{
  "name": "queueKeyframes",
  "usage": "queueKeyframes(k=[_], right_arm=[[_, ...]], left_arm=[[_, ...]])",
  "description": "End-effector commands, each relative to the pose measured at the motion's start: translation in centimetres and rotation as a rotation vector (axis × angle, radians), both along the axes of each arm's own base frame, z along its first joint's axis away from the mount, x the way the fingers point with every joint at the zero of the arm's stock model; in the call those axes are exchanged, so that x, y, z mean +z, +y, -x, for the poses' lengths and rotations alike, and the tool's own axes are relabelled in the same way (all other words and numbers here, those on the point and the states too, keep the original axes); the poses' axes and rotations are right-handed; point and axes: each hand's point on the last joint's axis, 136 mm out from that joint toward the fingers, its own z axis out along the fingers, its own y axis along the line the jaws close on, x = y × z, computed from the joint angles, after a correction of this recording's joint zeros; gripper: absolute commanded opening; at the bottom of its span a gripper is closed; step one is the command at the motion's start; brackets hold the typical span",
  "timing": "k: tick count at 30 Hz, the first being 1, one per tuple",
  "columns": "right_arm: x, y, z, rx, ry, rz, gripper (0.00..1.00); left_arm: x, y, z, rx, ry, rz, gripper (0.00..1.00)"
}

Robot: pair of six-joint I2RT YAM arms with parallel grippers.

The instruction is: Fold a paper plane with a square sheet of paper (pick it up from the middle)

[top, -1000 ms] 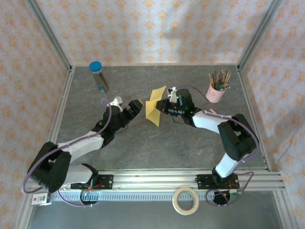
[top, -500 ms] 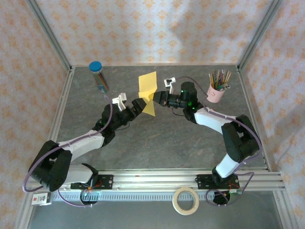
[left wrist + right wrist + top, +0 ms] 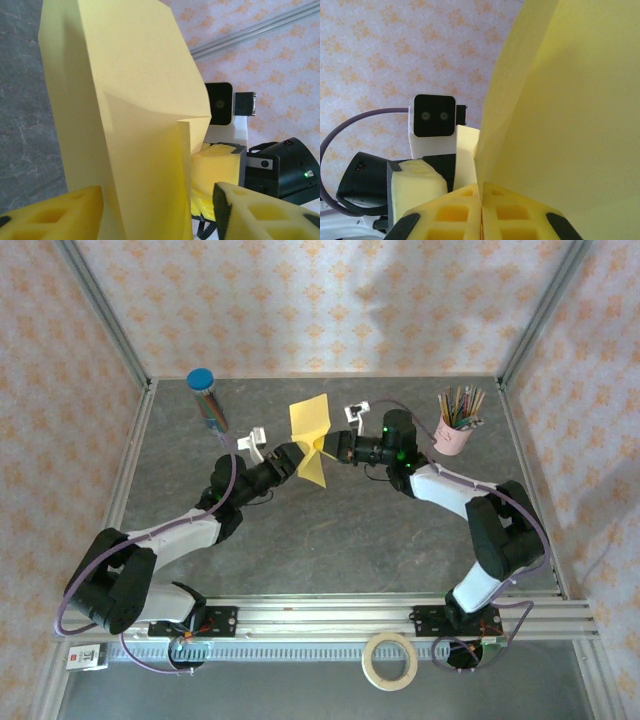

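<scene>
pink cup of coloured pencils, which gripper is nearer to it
Right. The right gripper, shut on the yellow folded paper sheet, sits left of the pink cup; the left gripper is farther left, beyond the paper.

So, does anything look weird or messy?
Nothing is spilled or broken. The paper is up in the air, bent, pinched by the right gripper, with the left gripper open around it.

**Middle crowded, near side open**

We see the left pincer (image 3: 299, 454) and right pincer (image 3: 327, 447) meet at the raised yellow paper sheet (image 3: 308, 420), blocking the middle. A pencil cup (image 3: 452, 436) stands back right, a blue-capped tube (image 3: 208, 402) back left. The tabletop (image 3: 340, 540) nearer the arm bases lies open.
</scene>
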Motion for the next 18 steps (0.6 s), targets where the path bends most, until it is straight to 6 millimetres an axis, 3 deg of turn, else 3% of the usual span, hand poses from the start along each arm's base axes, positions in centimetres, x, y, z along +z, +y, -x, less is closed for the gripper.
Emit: queueKeyframes(k=[1,10,18], right_arm=[[0.5,0.1,0.0,0.023,-0.014,-0.023,0.08],[0.0,-0.1,0.0,0.019,0.004,-0.014,0.11],[-0.6,-0.7,-0.4,-0.020,0.020,0.012,0.26]], left_arm=[[2.8,-0.2,-0.2,-0.020,-0.103,0.022,0.53],[2.0,-0.4,-0.4,-0.025,-0.091,-0.022,0.32],[0.9,0.0,-0.8,-0.003,-0.067,-0.057,0.21]])
